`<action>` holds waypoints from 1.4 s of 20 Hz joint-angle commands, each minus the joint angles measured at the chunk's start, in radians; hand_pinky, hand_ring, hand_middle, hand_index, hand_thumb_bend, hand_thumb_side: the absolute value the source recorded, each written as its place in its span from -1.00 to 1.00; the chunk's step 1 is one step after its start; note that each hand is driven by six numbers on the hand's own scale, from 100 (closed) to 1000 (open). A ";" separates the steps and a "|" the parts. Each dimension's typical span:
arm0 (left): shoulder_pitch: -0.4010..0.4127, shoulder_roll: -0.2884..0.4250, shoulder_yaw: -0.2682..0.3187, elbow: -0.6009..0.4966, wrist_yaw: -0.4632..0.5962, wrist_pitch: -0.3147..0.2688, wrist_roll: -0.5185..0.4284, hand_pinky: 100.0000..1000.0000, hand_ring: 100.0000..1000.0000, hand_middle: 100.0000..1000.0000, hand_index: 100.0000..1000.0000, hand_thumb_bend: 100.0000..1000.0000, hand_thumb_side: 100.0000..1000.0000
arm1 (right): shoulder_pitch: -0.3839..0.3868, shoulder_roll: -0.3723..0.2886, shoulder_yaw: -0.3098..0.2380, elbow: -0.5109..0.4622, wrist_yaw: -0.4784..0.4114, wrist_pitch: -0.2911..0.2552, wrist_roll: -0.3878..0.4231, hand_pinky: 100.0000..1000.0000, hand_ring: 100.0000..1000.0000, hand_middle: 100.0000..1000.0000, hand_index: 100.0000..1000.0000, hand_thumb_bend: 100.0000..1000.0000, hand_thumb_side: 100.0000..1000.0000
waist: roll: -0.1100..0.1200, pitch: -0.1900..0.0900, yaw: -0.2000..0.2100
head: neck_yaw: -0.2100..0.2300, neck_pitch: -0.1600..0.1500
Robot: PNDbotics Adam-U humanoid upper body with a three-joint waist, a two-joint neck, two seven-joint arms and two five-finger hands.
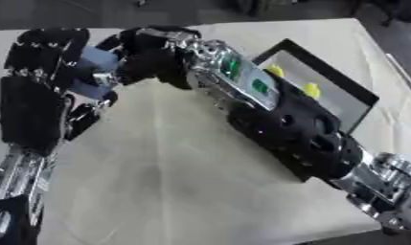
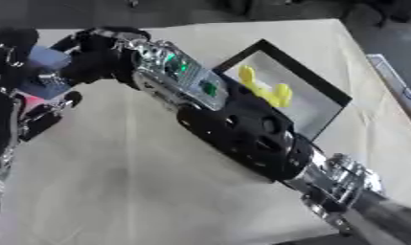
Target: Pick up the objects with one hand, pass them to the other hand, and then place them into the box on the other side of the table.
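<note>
a pale beige table [image 1: 200, 191] is filling the view, dark floor [image 1: 200, 12] is showing beyond its far edge, light is falling evenly.

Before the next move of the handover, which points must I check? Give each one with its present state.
1. Blue object lies between both hands: ok.
2. Right hand has its fingers curled on the blue object: ok.
3. Left hand is closed on the blue object: cannot tell.
4. Box is in view on the right side: ok.
5. Box has free floor beside the yellow object: ok.
</note>
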 commanded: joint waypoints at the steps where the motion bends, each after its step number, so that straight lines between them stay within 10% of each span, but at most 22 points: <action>1: -0.008 0.011 0.003 -0.013 0.018 0.010 0.004 0.41 0.37 0.34 0.76 1.00 -0.90 | -0.021 -0.028 -0.021 -0.020 -0.007 -0.006 -0.005 0.72 0.11 -0.40 0.08 -0.42 -1.00 | 0.005 -0.023 -0.002 | -0.002 0.001; 14: 0.000 0.025 0.008 -0.009 0.041 0.015 0.010 0.39 0.35 0.32 0.75 1.00 -0.90 | -0.013 -0.052 -0.028 -0.008 -0.005 -0.001 -0.012 0.73 0.11 -0.39 0.08 -0.62 -1.00 | 0.008 -0.029 -0.009 | -0.005 0.008; 18: 0.011 0.064 0.004 0.002 0.065 0.000 0.017 0.36 0.29 0.24 0.69 1.00 -0.82 | 0.001 -0.126 -0.068 -0.020 -0.025 -0.014 -0.023 0.73 0.13 -0.38 0.10 -0.40 -1.00 | 0.009 -0.044 -0.020 | -0.006 0.024; 22: 0.017 0.137 -0.015 0.015 0.189 -0.099 -0.024 0.32 0.16 0.09 0.57 0.21 -0.86 | 0.053 -0.251 -0.117 -0.069 -0.050 -0.003 -0.008 0.73 0.15 -0.35 0.12 -0.37 -1.00 | 0.012 -0.055 -0.026 | -0.024 0.037; 28: 0.021 0.295 -0.011 -0.053 0.579 -0.243 -0.410 0.49 0.18 0.10 0.58 -0.22 -0.46 | 0.166 -0.409 -0.229 -0.124 -0.040 -0.015 0.044 0.73 0.15 -0.34 0.13 -0.35 -1.00 | 0.023 -0.051 -0.021 | -0.051 0.026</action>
